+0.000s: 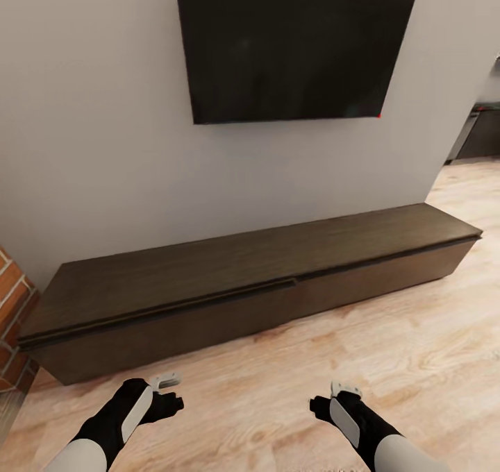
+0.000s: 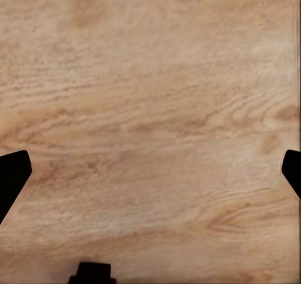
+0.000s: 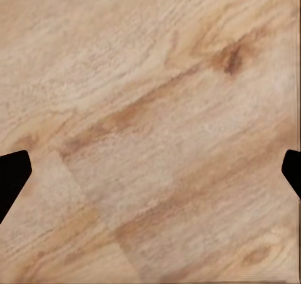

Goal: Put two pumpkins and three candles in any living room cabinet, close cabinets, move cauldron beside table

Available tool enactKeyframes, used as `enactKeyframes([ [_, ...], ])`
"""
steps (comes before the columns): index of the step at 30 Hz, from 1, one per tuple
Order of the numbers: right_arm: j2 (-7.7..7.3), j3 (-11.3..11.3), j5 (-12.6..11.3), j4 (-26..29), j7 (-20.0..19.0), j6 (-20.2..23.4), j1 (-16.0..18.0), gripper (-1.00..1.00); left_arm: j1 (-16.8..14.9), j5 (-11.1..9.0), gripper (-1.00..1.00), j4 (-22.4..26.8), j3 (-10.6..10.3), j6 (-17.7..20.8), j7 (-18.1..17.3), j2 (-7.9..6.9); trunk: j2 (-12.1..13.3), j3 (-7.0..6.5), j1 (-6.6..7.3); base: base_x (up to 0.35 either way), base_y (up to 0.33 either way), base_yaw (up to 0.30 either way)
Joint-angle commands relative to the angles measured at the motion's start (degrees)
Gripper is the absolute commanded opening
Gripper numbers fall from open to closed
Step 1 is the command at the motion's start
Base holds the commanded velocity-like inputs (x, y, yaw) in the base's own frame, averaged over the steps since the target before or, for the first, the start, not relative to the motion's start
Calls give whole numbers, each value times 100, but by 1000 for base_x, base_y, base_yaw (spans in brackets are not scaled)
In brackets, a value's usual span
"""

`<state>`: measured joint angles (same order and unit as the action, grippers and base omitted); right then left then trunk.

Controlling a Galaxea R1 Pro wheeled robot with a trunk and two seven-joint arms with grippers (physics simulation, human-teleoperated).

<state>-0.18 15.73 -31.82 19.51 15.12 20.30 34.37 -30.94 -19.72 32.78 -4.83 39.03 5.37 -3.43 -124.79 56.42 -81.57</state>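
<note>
The cabinet (image 1: 236,277), a long low dark-brown unit, stands against the grey wall right in front of me. Its drawer fronts look shut, though the left half's top edge sits slightly forward of the right half at mid-length. My left gripper (image 1: 165,389) and right gripper (image 1: 342,397) hang low over the plank floor in front of it, both open and holding nothing. In the left wrist view the fingertips (image 2: 12,174) sit far apart over bare floor. In the right wrist view the fingertips (image 3: 12,174) are equally spread. The pumpkins, candles, cauldron and table are out of view.
A black TV (image 1: 292,41) hangs on the wall above the unit. A brick fireplace edge (image 1: 10,305) is at the far left. Light wood floor (image 1: 389,347) runs to the right toward a doorway with dark furniture (image 1: 479,135).
</note>
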Motion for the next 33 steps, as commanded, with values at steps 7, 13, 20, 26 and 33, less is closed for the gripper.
enactKeyframes([
  [7,0,0,0,0,0,0,0,100,0,-9,100,0,0,43,-24,0,0,0,0,0,0,-278],
  [13,0,0,0,0,0,0,0,100,0,-14,100,0,0,54,-28,2,0,0,0,0,0,-279],
  [20,0,0,0,0,0,0,0,100,0,-15,100,0,1,53,-35,0,0,0,0,0,0,-279],
  [26,6,0,0,0,0,0,0,100,0,-15,100,0,2,49,-36,-8,0,0,0,0,0,-280],
  [33,3,0,0,0,0,0,0,100,0,-15,100,0,3,23,-36,-15,0,0,0,0,0,-281],
])
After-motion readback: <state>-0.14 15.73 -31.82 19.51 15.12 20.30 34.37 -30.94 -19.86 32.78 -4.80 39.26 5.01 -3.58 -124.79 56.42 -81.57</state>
